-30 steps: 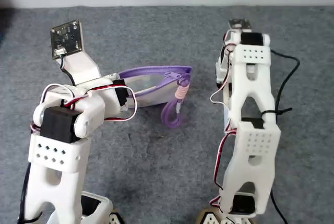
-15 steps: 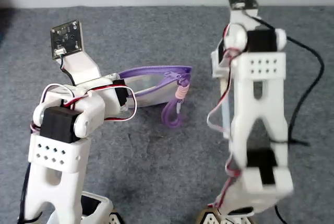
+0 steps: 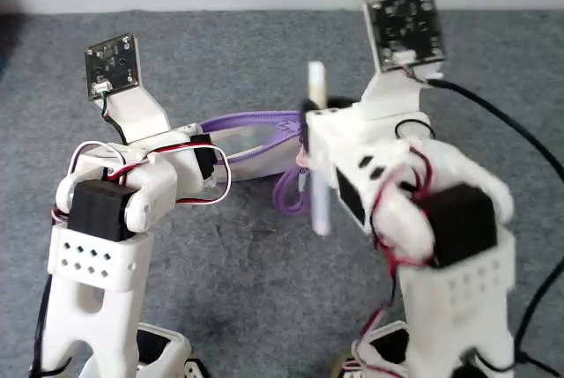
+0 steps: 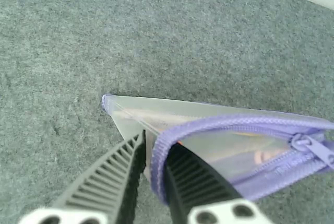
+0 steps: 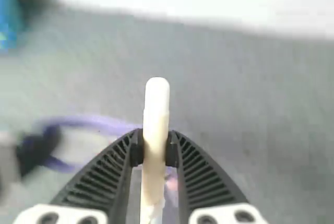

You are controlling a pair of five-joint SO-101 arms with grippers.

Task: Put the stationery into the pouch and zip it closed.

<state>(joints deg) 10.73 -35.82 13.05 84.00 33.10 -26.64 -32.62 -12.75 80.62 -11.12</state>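
Note:
A clear pouch [image 3: 251,144] with a purple zipper lies on the grey carpet between the two arms, its mouth gaping. My left gripper [image 4: 152,153] is shut on the purple rim of the pouch [image 4: 219,140] near its closed corner, holding that edge up. My right gripper [image 5: 155,148] is shut on a white pen [image 5: 155,130]. From above, the white pen [image 3: 317,153] hangs in the right gripper [image 3: 310,144] just beside the pouch's zipper-pull end, where a purple loop [image 3: 289,193] dangles.
Grey carpet [image 3: 264,61] covers the whole table, with a pale wall along its far edge. A blurred blue object [image 5: 10,12] stands off to one side in the right wrist view.
The right arm has swung left from its upright pose and now carries the white pen over beside the pouch's open end. The left arm and pouch have stayed put.

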